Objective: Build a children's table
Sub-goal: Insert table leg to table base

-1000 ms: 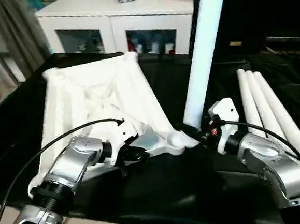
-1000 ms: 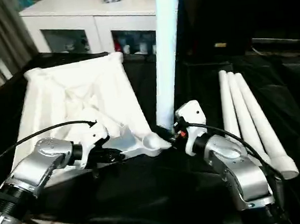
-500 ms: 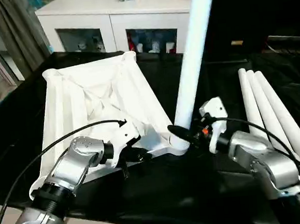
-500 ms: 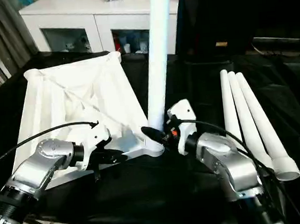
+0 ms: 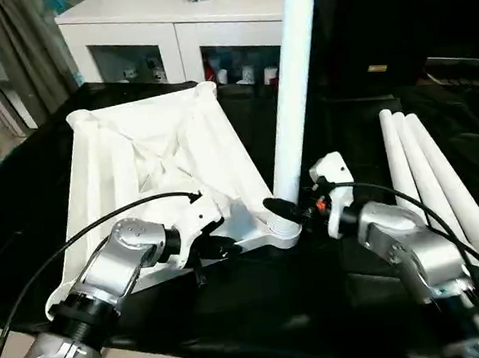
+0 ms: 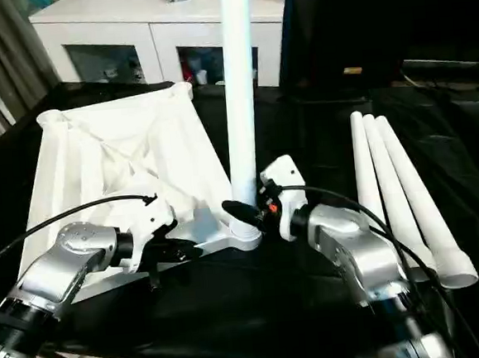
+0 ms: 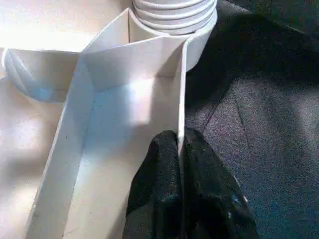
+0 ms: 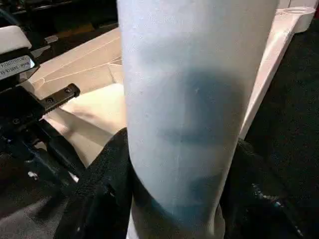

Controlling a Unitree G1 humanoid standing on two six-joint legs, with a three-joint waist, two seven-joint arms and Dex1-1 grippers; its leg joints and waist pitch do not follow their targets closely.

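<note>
Now the leg (image 5: 292,84) stands upright in the tabletop (image 5: 146,153) corner, no longer tilted.

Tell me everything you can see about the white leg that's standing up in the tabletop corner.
The upright leg is a long, smooth white tube that looks like plastic. It stands nearly vertical, its lower end in the round socket at the near corner of the upside-down tabletop. The right claw grips it just above the socket. Its top runs out of view.

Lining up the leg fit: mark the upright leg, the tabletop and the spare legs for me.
upright leg (image 6: 239,88), right eye view, mid shaft.
tabletop (image 5: 106,169), left eye view, ribbed underside.
spare legs (image 6: 387,176), right eye view, middle tube.
</note>
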